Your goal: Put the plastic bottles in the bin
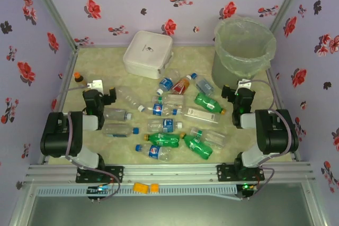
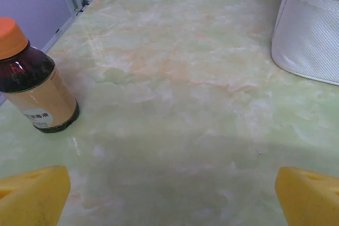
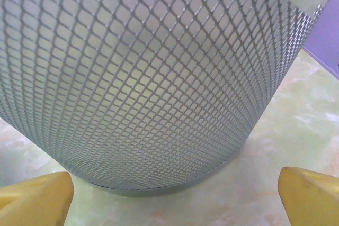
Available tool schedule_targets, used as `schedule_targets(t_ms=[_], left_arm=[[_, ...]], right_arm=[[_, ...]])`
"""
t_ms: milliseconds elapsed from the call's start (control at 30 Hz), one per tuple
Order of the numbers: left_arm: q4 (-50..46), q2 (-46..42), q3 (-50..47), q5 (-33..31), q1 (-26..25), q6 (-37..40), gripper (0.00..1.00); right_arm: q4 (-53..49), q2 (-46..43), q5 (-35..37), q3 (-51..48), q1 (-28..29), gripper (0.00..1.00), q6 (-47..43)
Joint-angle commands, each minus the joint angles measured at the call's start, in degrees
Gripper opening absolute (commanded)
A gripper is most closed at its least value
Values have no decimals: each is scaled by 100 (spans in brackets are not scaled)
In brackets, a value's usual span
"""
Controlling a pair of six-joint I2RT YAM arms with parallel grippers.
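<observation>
**Q:** Item one, the plastic bottles (image 1: 164, 125). Location?

**A:** Loose on the worktop (image 1: 106, 62), scattered in a cluster between my two arms. Most are clear, some with blue labels or caps. There are several green bottles (image 1: 165, 139), on the near side and to the right. One red-orange bottle (image 1: 181, 84) lies at the cluster's far edge. As far as I can tell, all are on their sides.

**Q:** Item two, the bin (image 1: 228, 70)?

**A:** Upright in the far right corner, just beyond the cluster, with a clear bag folded over its rim. Its mesh wall stands close in front of my right end effector (image 3: 175, 197).

**Q:** State of the end effectors?

**A:** Right: fingers (image 3: 37, 197) spread wide, nothing between them. Left end effector (image 2: 169, 194): fingers likewise wide apart, over bare worktop, gripping nothing.

**Q:** Other entries?

**A:** One white lidded box (image 1: 148, 53), far centre. One small brown bottle (image 1: 78, 78) with an orange cap, upright at the far left, ahead and to the left of my left end effector.
</observation>
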Motion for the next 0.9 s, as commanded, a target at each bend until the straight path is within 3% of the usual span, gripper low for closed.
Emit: schedule_targets(t_ms=[0, 767, 867], left_arm=[[135, 2, 15, 41, 36, 7, 100], [126, 7, 15, 53, 36, 7, 100], [-111, -206, 65, -296, -1, -34, 100]], right_arm=[[109, 51, -47, -19, -33, 99, -2], [206, 19, -4, -83, -42, 100, -10], [177, -314, 149, -198, 9, 100, -18]])
